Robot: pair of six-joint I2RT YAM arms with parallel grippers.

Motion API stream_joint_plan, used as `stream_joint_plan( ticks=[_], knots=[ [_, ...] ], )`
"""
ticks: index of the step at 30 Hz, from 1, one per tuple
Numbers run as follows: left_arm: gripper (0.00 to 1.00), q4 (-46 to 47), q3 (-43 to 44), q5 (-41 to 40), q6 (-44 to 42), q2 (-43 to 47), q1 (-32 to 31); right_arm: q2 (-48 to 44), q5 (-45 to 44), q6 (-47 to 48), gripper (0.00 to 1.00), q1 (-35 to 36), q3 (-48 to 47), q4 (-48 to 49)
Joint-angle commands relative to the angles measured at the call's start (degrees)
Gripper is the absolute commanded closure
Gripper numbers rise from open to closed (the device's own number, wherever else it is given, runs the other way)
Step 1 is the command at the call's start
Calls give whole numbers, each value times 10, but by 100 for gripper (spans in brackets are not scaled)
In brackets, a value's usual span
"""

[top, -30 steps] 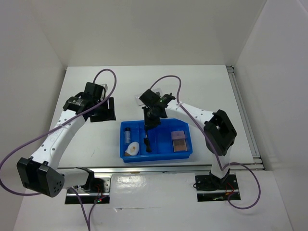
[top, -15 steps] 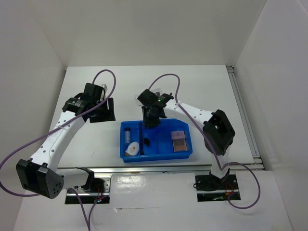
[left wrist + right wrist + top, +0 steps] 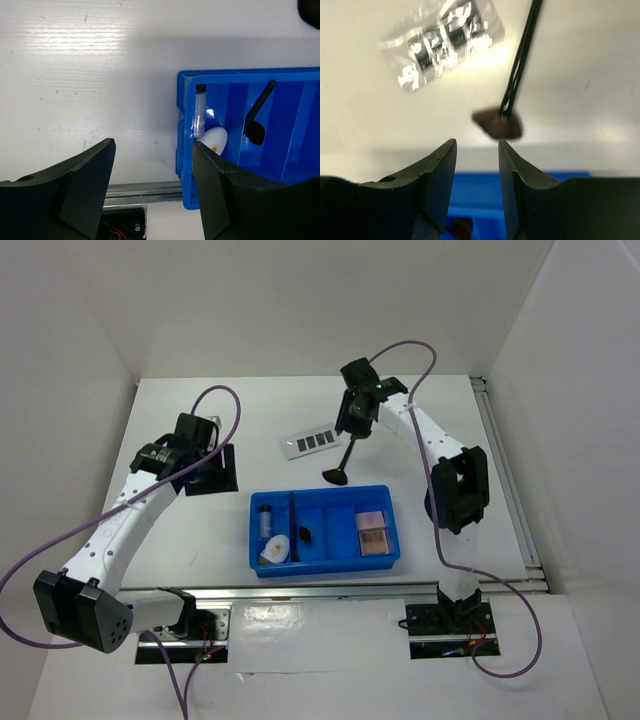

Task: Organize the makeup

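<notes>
Tray (image 3: 325, 566): no readable text.
Oval piece (image 3: 214, 137), in the tray's left compartment: small orange mark, too small to read.
Palette (image 3: 310, 441), behind the tray: no readable label.

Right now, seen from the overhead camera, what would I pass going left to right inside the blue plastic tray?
Clear black-capped vial → black brush → small pink square and tan square, level with each other. The white oval piece overlaps the vial, so it has no clear place.
</notes>
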State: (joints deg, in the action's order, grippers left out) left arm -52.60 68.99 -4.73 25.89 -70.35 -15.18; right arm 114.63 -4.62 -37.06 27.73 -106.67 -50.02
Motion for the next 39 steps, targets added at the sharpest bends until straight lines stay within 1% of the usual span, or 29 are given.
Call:
stream_joint_plan(
  ticks=[1,3,4,5,6,7,10,12,14,16,19,23,25,26,27,30,31,33,35,36,38,39],
  knots=[
    [24,0,-3,-11,20,14,3,61,-4,26,53,-14,-71,-7],
    [24,6,-10,-11,26,20,3,88,6,31,53,-42,-111,-7],
    [24,7,-10,-11,26,20,3,119,13,43,53,-51,-127,-7],
    [24,12,-10,-11,31,25,3,137,13,51,45,-67,-146,-7],
    [24,12,-15,-11,31,25,3,156,13,59,42,-73,-169,-20],
    [24,12,-15,-11,31,25,3,196,13,66,39,-79,-219,-42],
    [24,12,-15,-18,26,20,3,242,13,72,39,-84,-273,-70],
    [24,12,-15,-23,26,20,3,249,20,72,39,-84,-258,-60],
    [24,12,-15,-23,26,14,3,249,27,72,39,-84,-210,-33],
    [24,12,-15,-23,21,9,3,249,0,66,39,-79,-188,-32],
    [24,12,-15,-23,15,9,3,249,0,66,40,-79,-162,-12],
    [24,12,-15,-23,10,4,3,270,-27,73,46,-67,-161,-20],
    [24,12,-15,-23,10,-1,3,275,-41,73,54,-62,-169,-31],
    [24,12,-15,-23,10,-1,3,280,-49,73,58,-62,-169,-38],
    [24,12,-10,-23,10,-1,3,280,-61,73,67,-62,-169,-38],
    [24,12,-10,-23,10,-1,3,267,-79,73,85,-62,-169,-38],
    [24,12,-10,-23,10,-1,3,267,-79,73,95,-70,-174,-38],
    [24,12,-4,-23,10,-7,3,247,-84,73,99,-76,-195,-43],
    [24,12,-4,-23,10,-7,3,231,-99,73,100,-82,-212,-43],
    [24,12,-4,-23,10,-7,3,207,-121,73,100,-82,-228,-49],
    [24,12,1,-23,5,-7,3,164,-138,84,100,-82,-220,-25],
    [24,12,1,-23,5,-12,3,138,-138,89,100,-82,-197,14]
  ],
)
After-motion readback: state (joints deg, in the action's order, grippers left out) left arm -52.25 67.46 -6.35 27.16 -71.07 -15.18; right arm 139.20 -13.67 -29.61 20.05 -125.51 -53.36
